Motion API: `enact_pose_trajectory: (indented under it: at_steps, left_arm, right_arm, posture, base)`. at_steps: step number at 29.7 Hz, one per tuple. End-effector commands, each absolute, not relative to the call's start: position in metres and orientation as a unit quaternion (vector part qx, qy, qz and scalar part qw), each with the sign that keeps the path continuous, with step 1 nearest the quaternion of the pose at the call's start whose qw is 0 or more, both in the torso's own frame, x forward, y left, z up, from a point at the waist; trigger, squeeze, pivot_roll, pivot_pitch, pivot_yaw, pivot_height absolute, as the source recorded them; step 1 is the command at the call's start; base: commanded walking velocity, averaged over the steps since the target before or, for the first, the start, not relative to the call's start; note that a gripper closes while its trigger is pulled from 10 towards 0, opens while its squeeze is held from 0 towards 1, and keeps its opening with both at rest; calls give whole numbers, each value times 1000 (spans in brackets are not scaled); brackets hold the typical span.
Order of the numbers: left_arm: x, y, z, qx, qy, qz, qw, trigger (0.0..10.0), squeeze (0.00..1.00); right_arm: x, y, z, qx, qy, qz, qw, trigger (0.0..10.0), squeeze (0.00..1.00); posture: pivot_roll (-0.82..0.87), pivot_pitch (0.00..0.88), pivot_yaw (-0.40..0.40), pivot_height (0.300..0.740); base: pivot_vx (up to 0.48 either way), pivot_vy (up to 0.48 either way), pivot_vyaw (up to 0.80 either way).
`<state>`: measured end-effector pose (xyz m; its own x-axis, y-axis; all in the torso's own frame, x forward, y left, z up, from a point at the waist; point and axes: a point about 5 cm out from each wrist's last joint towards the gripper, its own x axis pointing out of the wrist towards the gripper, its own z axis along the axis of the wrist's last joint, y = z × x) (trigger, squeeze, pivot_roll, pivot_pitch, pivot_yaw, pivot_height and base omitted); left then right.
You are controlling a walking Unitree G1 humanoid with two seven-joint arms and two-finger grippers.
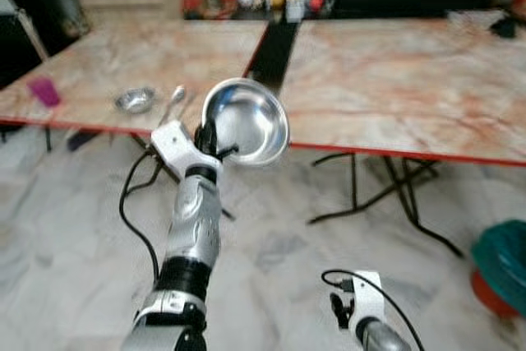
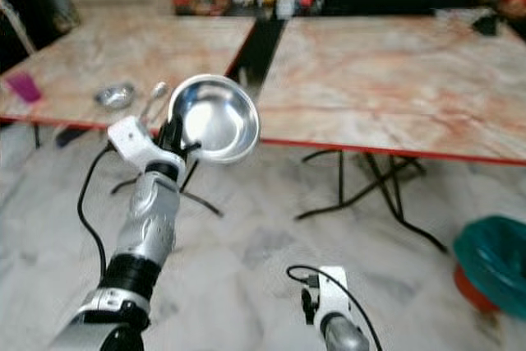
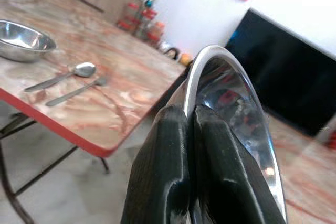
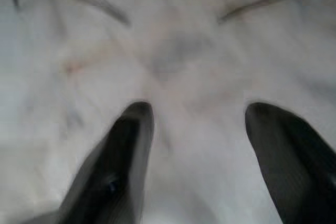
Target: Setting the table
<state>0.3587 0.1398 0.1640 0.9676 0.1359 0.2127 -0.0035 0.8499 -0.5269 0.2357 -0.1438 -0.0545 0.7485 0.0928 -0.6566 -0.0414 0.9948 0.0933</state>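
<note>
The left gripper (image 1: 210,139) was raised in front of the robot, just short of the near red edge of the left marble table (image 1: 107,63), and its two black fingers (image 3: 168,171) were pressed together on the rim of a large steel bowl (image 1: 246,119). In the head views the bowl stood tilted on edge, its hollow facing back toward the camera and slightly upward, its rim a near-full circle that overlapped the table edge and the dark gap between the two tables. The left wrist view gave what the head views could not: the rim seen edge-on as a thin bright arc rising from between the clamped fingers, one finger on the outside wall and one on the shiny inside. That same view showed the table setting more sharply: a small steel bowl (image 3: 21,40) resting upright on the marble, and beside it a spoon (image 3: 63,76) and a second piece of cutlery (image 3: 76,92), lying side by side and almost parallel, their bowl ends pointing away from the table's red edge. The head views added a purple cup (image 1: 44,90) near the left corner, the second table (image 1: 411,80) to the right, and a teal and red object (image 1: 503,265) on the floor at far right. The right gripper (image 4: 197,145) hung low over the pale marble floor (image 4: 173,56), its fingers spread wide apart with nothing between them.
</note>
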Motion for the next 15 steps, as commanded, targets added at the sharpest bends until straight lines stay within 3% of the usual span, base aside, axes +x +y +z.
enact_pose_trajectory:
  at_steps: [1, 15]
  left_arm:
    - [360, 121, 175, -277, -135, 6, 951, 10000, 0]
    - [360, 119, 177, -276, -138, 1, 951, 10000, 0]
  right_arm:
    - [226, -158, -61, 36, 368, 14, 929, 10000, 0]
    - [226, -157, -61, 35, 368, 16, 929, 10000, 0]
  posture:
    - [1, 7, 34, 728]
    - [3, 8, 34, 728]
  base:
    - [480, 0, 0]
    - [480, 0, 0]
